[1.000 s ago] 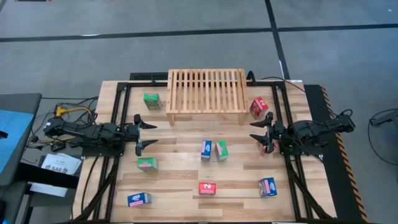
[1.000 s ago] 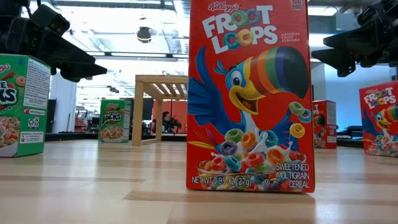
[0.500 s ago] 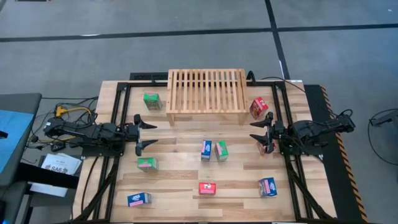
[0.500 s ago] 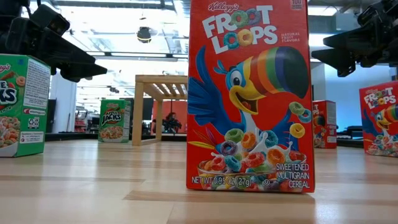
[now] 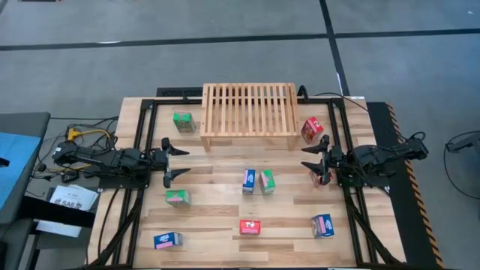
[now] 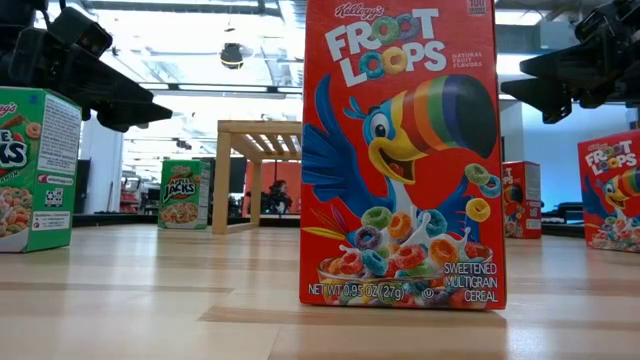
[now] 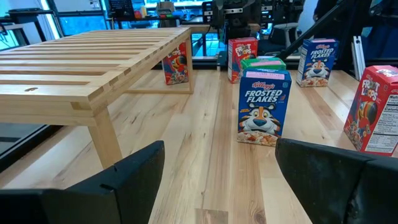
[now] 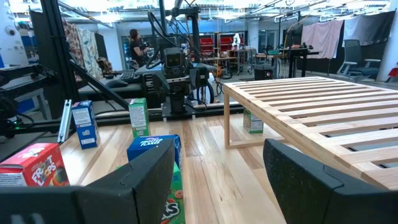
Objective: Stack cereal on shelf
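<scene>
The light-wood slatted shelf (image 5: 248, 112) stands on its legs at the table's far middle. Several small cereal boxes are spread over the table: a green one (image 5: 183, 121) left of the shelf, a red one (image 5: 312, 129) to its right, and a blue (image 5: 248, 181) and a green box (image 5: 267, 181) upright side by side at the centre. My left gripper (image 5: 171, 161) hovers open at the left side, facing the blue Frosted Flakes box (image 7: 263, 107). My right gripper (image 5: 313, 157) hovers open at the right, above a red box (image 5: 322, 177).
Near the front edge are a red box (image 5: 250, 226), two blue boxes (image 5: 322, 225) (image 5: 167, 240) and a green box (image 5: 177, 197). The red Froot Loops box (image 6: 400, 150) fills the low view. A black frame rims the table. Bare wood lies before the shelf.
</scene>
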